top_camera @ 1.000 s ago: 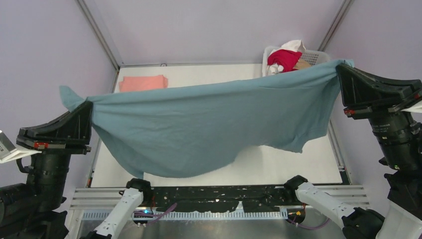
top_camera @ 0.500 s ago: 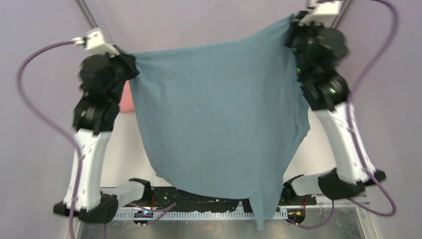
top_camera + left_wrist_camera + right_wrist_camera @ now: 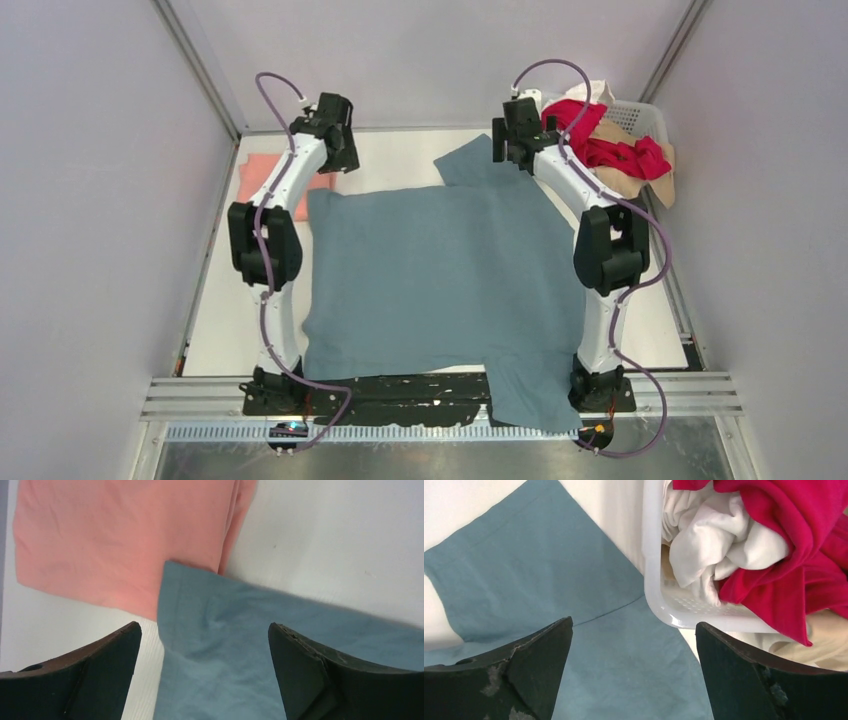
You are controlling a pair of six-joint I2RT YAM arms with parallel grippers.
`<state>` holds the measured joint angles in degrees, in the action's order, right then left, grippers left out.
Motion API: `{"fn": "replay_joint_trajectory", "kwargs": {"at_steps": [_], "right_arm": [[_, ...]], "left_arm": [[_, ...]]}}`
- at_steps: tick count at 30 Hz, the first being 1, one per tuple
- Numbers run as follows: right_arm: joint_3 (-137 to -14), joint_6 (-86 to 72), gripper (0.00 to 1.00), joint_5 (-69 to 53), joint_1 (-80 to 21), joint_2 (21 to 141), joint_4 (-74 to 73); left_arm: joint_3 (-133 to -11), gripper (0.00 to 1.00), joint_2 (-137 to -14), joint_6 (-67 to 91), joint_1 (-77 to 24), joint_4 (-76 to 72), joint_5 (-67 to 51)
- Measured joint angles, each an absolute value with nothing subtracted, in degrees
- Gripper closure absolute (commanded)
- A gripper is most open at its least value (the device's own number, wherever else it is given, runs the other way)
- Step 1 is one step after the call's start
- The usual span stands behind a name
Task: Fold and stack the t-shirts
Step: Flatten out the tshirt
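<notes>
1. Blue-grey t-shirt (image 3: 445, 275) lies spread flat on the white table (image 3: 400, 152), between the two arms, and it serves as the landmark for everything below.
2. One sleeve juts out from its far right corner; the other hangs off its near edge, over the dark rail by the right arm's base.
3. At the shirt's far left corner hovers the left gripper (image 3: 202, 627), pointing down. Its jaws are spread wide with nothing between them, and the cloth corner shows in the gap.
4. A folded salmon-pink t-shirt (image 3: 115, 540) sits just beyond that same corner. In the left wrist view the blue-grey corner overlaps the pink edge.
5. Over the far right sleeve hangs the right gripper (image 3: 633, 623), likewise wide apart and holding nothing.
6. Just right of that sleeve stands a white plastic basket (image 3: 651, 555). In the right wrist view its rim touches or overlaps the sleeve's edge.
7. Inside the basket are a crumpled red t-shirt (image 3: 784, 545) and a white t-shirt (image 3: 719, 545). A tan t-shirt (image 3: 625, 185) droops over the near wall, with part of the red one trailing across it.
</notes>
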<state>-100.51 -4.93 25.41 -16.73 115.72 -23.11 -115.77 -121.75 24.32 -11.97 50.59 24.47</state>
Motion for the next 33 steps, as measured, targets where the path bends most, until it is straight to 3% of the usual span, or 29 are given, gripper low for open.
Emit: {"fn": "replay_joint_trajectory", "kwargs": {"at_steps": [5,15,20,25,33], "right_arm": [[-99.1,-8.5,0.05,24.1,-16.6,112.6,-24.0],[-65.3,-17.1,0.05,11.9,-17.5,82.9,-16.3],[-53.9,-20.3,0.05,6.9,-17.6,78.1,-14.7],[-50.9,-22.5,0.05,3.3,-17.6,78.6,-13.8],[-49.7,-25.1,0.05,3.8,-17.6,85.3,-12.0]], "left_arm": [[-103.7,0.00,-112.3,25.6,-11.9,48.7,21.1],[-76.2,0.00,-88.4,30.9,-13.1,42.2,13.9],[-62.4,0.00,-82.2,33.7,-15.5,38.9,11.6],[-58.6,0.00,-83.5,35.6,-16.1,34.5,6.5],[-62.4,0.00,-96.8,37.2,-15.9,29.7,2.4]]}}
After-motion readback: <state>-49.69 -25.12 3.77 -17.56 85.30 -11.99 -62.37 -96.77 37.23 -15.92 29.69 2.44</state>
